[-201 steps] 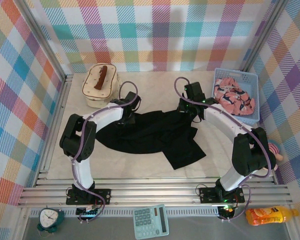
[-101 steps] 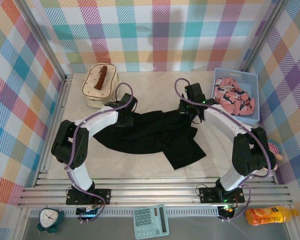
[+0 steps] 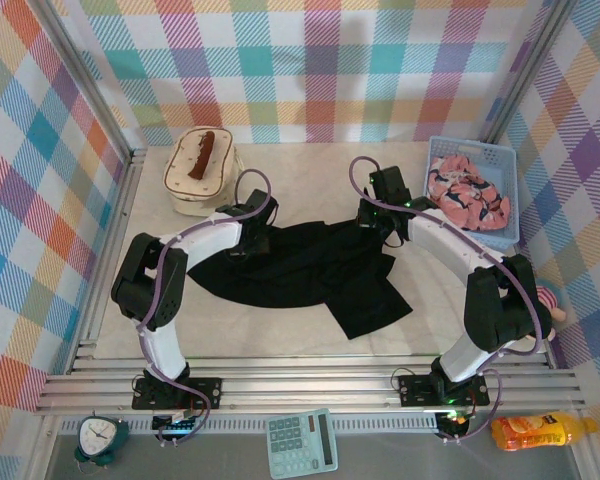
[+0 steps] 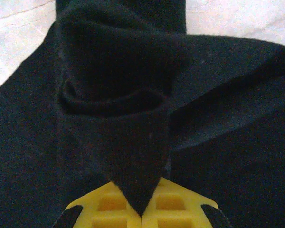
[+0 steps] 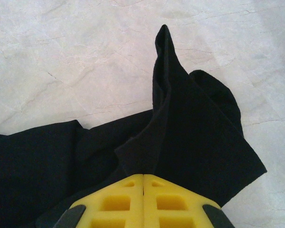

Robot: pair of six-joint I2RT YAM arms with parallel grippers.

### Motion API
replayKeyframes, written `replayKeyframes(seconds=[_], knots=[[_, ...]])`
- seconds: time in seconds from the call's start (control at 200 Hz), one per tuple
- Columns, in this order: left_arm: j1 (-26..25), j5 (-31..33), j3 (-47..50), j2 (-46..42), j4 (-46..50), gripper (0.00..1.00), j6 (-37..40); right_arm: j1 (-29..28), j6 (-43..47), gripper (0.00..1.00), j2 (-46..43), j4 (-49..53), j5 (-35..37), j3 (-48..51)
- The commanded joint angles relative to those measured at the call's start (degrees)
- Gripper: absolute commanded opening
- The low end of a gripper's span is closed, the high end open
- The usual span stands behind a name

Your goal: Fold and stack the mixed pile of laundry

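Black fabric covers the centre of the top view: the black shirt (image 3: 310,275) lies spread and creased on the pale marble-pattern table (image 3: 310,170), with one flap reaching toward the lower centre of the frame.

1. Left gripper (image 3: 253,233): positioned at the upper left edge of the black shirt. In the left wrist view its yellow fingers (image 4: 171,204) are closed together at the bottom centre of the frame, with a fold of the shirt pinched between them. The cloth rises from the pinch as a rolled, cone-shaped fold.
2. Right gripper (image 3: 382,215): positioned at the upper right edge of the black shirt. In the right wrist view its yellow fingers meet at the bottom centre, clamped on a corner of the shirt. A narrow peak of cloth points toward the top of the frame, with bare table around it.
3. Pink garment (image 3: 467,197): bunched inside the light-blue basket (image 3: 514,215) at the upper right of the top view, well apart from the black shirt.
4. Cream bag (image 3: 185,180): stands at the upper left of the table, its brown handle (image 3: 206,152) on top, near the left gripper but not touching it.
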State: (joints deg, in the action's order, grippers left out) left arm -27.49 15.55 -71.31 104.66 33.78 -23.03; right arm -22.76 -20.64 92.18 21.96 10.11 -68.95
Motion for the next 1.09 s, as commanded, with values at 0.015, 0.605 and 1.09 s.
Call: replayKeyframes(seconds=[0.015,0.605,1.09], knots=[[1.7,0.3,-2.2,-6.5,4.9,0.00,1.5,0.9,0.3,0.00,-1.9,1.6,3.8,0.0],[10.5,-8.2,-4.5,-12.6,5.4,0.16,1.0,6.8,-0.5,0.00,-14.3,0.0,-0.1,8.0],[10.4,-11.0,1.9,-11.2,0.4,0.67,-2.6,2.2,-3.9,0.49,9.3,-4.7,-11.8,-5.0]])
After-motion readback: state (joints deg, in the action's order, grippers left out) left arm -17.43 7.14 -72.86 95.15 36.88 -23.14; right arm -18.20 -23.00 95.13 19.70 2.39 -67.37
